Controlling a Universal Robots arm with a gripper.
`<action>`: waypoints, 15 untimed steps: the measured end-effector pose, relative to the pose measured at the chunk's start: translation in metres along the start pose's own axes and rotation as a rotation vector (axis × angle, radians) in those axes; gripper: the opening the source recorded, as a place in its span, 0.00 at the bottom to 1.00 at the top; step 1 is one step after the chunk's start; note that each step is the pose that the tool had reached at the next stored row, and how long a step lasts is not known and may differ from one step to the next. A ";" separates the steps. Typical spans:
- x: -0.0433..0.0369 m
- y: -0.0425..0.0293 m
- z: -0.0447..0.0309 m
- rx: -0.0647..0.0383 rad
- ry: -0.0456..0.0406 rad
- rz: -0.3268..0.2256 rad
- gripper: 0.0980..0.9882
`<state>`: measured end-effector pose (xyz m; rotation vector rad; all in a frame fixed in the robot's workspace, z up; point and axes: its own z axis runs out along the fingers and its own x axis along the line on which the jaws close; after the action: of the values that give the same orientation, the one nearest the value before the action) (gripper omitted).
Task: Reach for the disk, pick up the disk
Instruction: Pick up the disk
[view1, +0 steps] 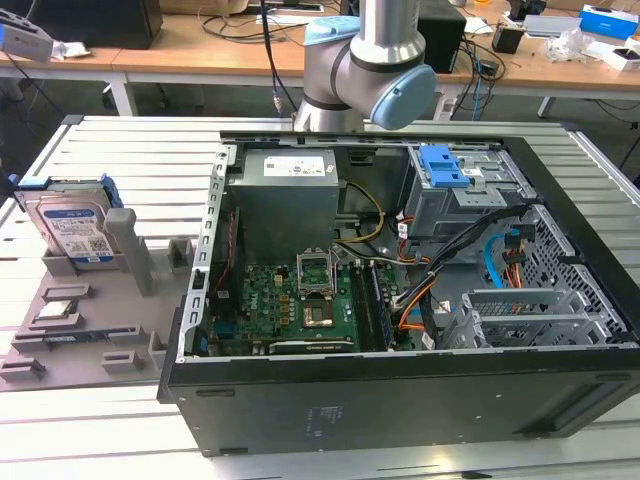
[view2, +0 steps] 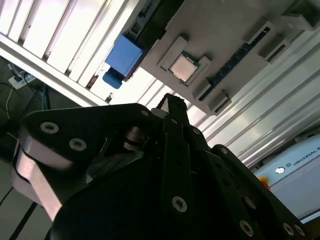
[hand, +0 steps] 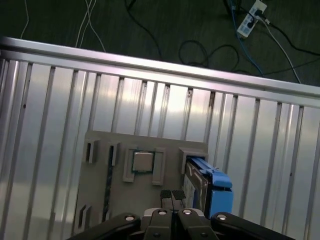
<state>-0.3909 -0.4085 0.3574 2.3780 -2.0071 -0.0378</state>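
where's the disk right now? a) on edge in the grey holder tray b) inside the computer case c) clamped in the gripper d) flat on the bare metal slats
a: the disk stands on edge in a slot of the grey holder tray, at the exterior view's left of the open computer case; the gripper is shut on nothing.

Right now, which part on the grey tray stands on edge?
The disk, the big silver labelled drive; the small square chip lies flat.
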 end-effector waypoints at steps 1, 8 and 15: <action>0.0000 0.0000 0.0000 0.000 0.0004 -0.011 0.01; 0.0000 0.0000 0.0000 0.000 0.0033 -0.085 0.01; 0.0000 0.0000 0.0000 0.000 0.0063 -0.164 0.01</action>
<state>-0.3909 -0.4085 0.3574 2.5330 -1.8044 -0.0338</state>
